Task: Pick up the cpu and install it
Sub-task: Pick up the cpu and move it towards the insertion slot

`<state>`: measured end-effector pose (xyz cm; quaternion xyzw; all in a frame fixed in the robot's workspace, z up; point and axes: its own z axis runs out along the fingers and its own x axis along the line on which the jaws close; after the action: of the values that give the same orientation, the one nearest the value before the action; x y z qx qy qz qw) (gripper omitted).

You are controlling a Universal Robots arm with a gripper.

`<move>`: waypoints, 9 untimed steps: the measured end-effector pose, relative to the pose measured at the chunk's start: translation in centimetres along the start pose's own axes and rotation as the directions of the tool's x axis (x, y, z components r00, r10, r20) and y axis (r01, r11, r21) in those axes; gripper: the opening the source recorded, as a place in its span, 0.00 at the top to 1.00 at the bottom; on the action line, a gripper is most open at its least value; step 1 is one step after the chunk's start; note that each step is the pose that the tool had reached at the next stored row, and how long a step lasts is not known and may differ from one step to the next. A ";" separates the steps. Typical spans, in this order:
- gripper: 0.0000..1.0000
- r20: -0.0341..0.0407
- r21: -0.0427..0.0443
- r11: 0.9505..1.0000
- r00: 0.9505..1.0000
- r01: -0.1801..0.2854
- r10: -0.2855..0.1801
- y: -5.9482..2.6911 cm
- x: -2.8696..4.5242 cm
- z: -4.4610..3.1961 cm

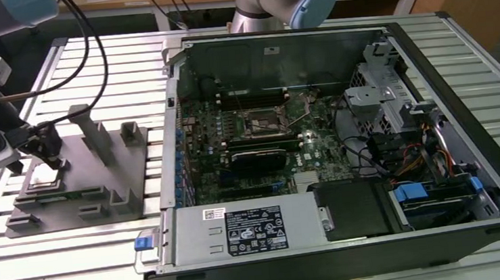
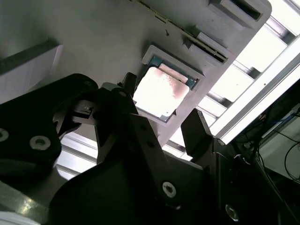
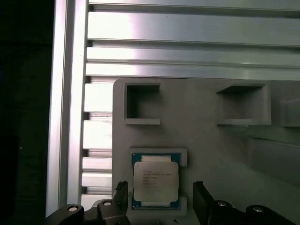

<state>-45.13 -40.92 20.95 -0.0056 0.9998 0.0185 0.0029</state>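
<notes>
gripper (image 3: 159, 191) wide apart astride the cpu (image 3: 155, 180) in the grey tray (image 3: 201, 136) recess, lid print too small for reading

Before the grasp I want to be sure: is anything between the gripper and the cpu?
Nothing visible does. The open gripper hangs over the cpu, jaws apart at either side; the cpu lies uncovered in its pocket of the grey tray.

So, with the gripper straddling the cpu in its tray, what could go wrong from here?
In the first wrist view the open gripper straddles the cpu slightly off-centre, so closing may push it sideways or tilt it. The fingers sit close to the raised lips of the grey tray and might snag on them.
</notes>
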 end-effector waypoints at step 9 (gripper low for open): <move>0.34 0.000 0.001 1.000 1.000 0.000 0.000 -0.04 -0.08 0.88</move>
<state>-45.05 -40.93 20.07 -0.0056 0.9998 0.0179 0.0027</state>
